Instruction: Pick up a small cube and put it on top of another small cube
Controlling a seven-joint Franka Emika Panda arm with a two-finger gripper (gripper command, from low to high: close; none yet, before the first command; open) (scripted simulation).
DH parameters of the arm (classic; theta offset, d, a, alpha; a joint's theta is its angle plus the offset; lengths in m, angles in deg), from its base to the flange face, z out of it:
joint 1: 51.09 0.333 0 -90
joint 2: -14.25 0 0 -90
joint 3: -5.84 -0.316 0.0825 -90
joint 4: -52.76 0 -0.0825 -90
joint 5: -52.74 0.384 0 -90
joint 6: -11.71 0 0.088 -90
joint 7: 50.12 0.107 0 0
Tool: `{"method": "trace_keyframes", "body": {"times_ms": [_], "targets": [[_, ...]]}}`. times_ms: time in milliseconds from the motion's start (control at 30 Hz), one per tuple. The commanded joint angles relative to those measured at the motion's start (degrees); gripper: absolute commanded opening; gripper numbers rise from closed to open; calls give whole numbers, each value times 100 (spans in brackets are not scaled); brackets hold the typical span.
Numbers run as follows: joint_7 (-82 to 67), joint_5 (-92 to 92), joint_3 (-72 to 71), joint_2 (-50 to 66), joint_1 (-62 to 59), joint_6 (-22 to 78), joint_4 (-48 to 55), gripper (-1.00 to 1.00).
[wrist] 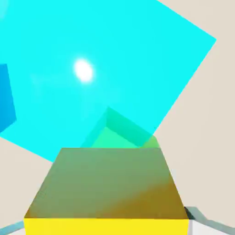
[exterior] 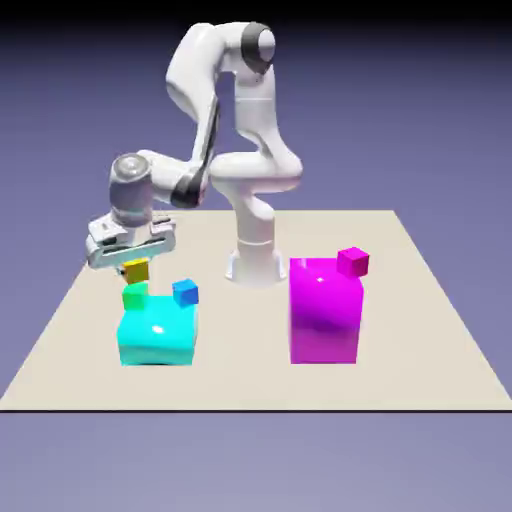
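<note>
The tiny orange-yellow cube (exterior: 136, 270) hangs in my gripper (exterior: 136, 268), which is shut on it at the exterior view's left. Just below it, with a small gap, the tiny green cube (exterior: 135, 295) rests on the back left corner of the large cyan block (exterior: 157, 335). In the hand view the orange-yellow cube (wrist: 108, 188) fills the lower half and hides most of my fingers. Beyond it shows part of the green cube (wrist: 119, 135), on the cyan block's top (wrist: 92, 55).
A small blue cube (exterior: 185, 292) sits on the cyan block's back right corner, close to the green one, and shows at the hand view's left edge (wrist: 5, 98). A large magenta block (exterior: 325, 310) with a small magenta cube (exterior: 353, 262) stands to the right.
</note>
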Motion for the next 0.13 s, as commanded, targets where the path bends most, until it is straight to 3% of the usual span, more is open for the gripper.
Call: {"method": "trace_keyframes", "body": {"times_ms": [0,100], "targets": [[8,-12,0,0,4,-5,0,100],[62,-64,-85,-346,64,493,164,100]]}}
